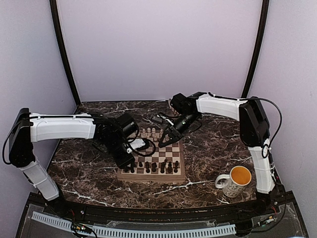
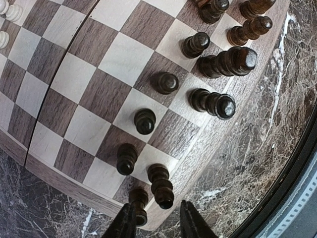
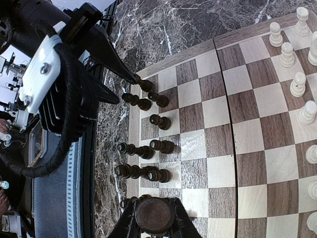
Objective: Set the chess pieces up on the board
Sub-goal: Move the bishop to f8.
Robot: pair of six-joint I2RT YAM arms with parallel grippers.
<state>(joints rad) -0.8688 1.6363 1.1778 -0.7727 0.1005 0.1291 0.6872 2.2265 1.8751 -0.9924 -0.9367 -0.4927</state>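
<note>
The board (image 1: 163, 148) lies mid-table, with cream chess pieces (image 1: 151, 132) on its far rows and dark chess pieces (image 1: 153, 167) on its near rows. My left gripper (image 1: 126, 162) hangs over the board's near-left corner. In the left wrist view its fingers (image 2: 126, 225) stand apart. A small dark piece (image 2: 138, 203) sits by the left finger and a taller one (image 2: 161, 186) just ahead of the gap. My right gripper (image 3: 154, 220) is shut on a dark piece (image 3: 154, 213), seen base-on, above the board (image 3: 257, 129).
A white mug (image 1: 237, 179) with an orange inside stands at the near right of the marble table (image 1: 89, 173). The left arm's black wrist (image 3: 64, 84) fills the left side of the right wrist view. Cream pieces (image 3: 297, 84) line the board's far edge.
</note>
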